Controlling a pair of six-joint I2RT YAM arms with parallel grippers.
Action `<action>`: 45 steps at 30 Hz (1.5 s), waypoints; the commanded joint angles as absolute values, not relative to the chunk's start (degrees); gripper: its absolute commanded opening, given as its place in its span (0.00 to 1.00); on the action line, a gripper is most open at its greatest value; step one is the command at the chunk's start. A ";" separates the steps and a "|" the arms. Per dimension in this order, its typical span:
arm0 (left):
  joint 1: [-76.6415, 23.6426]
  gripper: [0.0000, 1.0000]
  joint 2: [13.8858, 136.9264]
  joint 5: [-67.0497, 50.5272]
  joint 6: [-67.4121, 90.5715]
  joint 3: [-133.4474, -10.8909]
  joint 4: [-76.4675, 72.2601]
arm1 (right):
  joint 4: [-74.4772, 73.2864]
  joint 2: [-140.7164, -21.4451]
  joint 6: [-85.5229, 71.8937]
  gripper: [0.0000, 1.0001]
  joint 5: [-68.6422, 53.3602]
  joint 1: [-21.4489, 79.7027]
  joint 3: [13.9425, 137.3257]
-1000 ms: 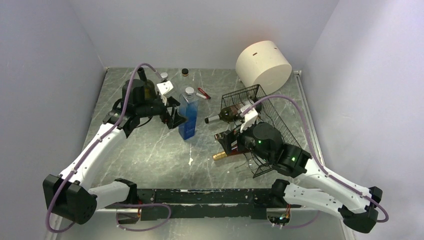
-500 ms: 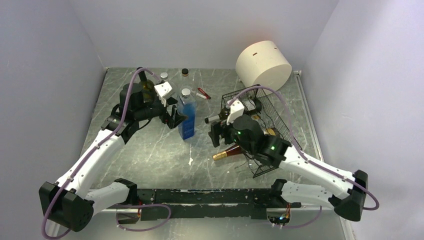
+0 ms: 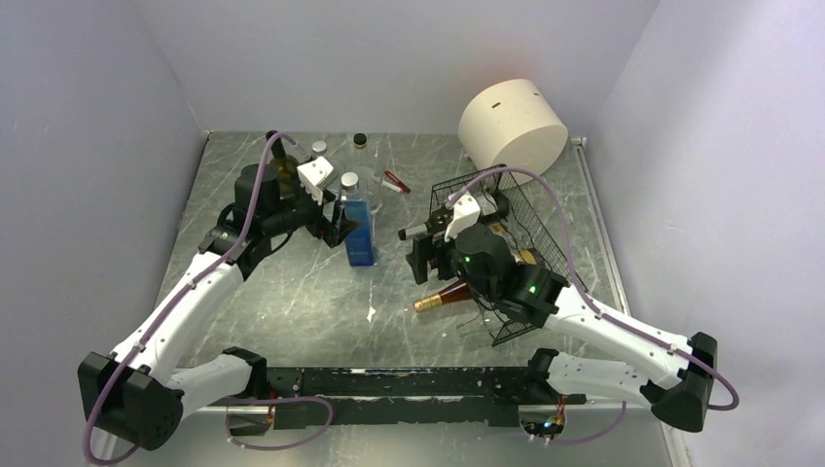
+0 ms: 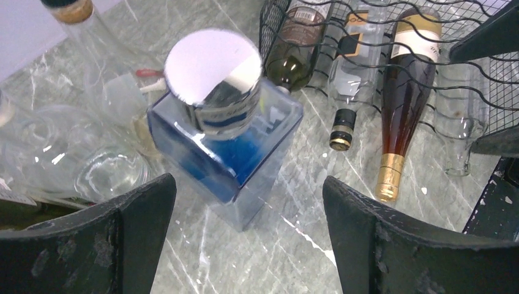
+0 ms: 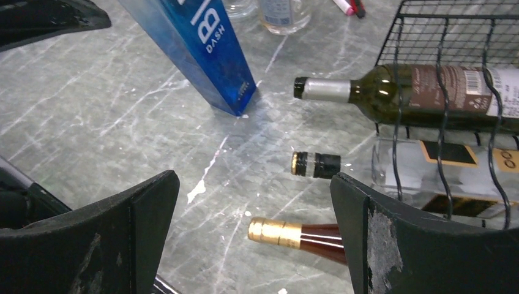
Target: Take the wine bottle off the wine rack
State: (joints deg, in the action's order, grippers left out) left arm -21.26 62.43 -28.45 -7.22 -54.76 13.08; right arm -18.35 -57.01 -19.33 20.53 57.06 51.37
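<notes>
The black wire wine rack (image 3: pixel 533 216) stands at the right, with several bottles lying in it, necks pointing left. A green wine bottle (image 5: pixel 398 92) with a silver cap lies highest. Below it is a clear bottle (image 5: pixel 315 164) with a black cap, then a red-brown bottle (image 5: pixel 287 233) with a gold foil neck. My right gripper (image 3: pixel 419 263) is open and empty, just left of the necks, with the gold neck between its fingers' line in the right wrist view (image 5: pixel 254 239). My left gripper (image 3: pixel 340 226) is open and empty beside a blue square bottle (image 3: pixel 357 233).
A cream cylinder (image 3: pixel 513 122) lies behind the rack. A dark bottle (image 3: pixel 285 170), clear glass bottles (image 4: pixel 104 79), a small jar (image 3: pixel 360 141) and a red item (image 3: pixel 396 182) stand at the back left. The rack also shows in the left wrist view (image 4: pixel 379 24).
My right arm has moved a little left, its open gripper still by the bottle necks. The blue bottle and my left gripper have shifted a little left.
</notes>
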 commanded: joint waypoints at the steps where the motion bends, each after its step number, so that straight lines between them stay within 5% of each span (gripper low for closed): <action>1: -18.73 0.93 62.00 -28.74 -5.45 -53.31 10.91 | -21.97 -54.83 -19.51 1.00 24.10 56.93 49.92; 11: -18.53 0.93 61.63 -31.25 1.93 -52.68 7.06 | -21.79 -52.59 -18.68 1.00 24.16 56.89 47.81; 16: -24.91 0.93 57.93 -11.11 14.55 -54.49 16.54 | -21.28 -52.41 -18.47 1.00 23.55 56.93 47.15; 24: -33.07 0.93 54.90 3.94 27.82 -57.94 27.64 | -19.13 -50.86 -17.26 1.00 22.35 56.88 46.49; 32: -44.99 0.93 61.86 26.32 32.48 -66.28 33.30 | -20.49 -51.57 -19.39 1.00 22.52 56.88 47.50; 45: -46.97 0.93 75.09 38.07 32.50 -75.62 35.94 | -22.91 -47.23 -20.80 1.00 23.27 56.89 46.37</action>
State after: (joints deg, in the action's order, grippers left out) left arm -46.72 73.49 33.17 32.34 -72.55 34.96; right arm -21.82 -48.75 -20.16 22.13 57.06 46.70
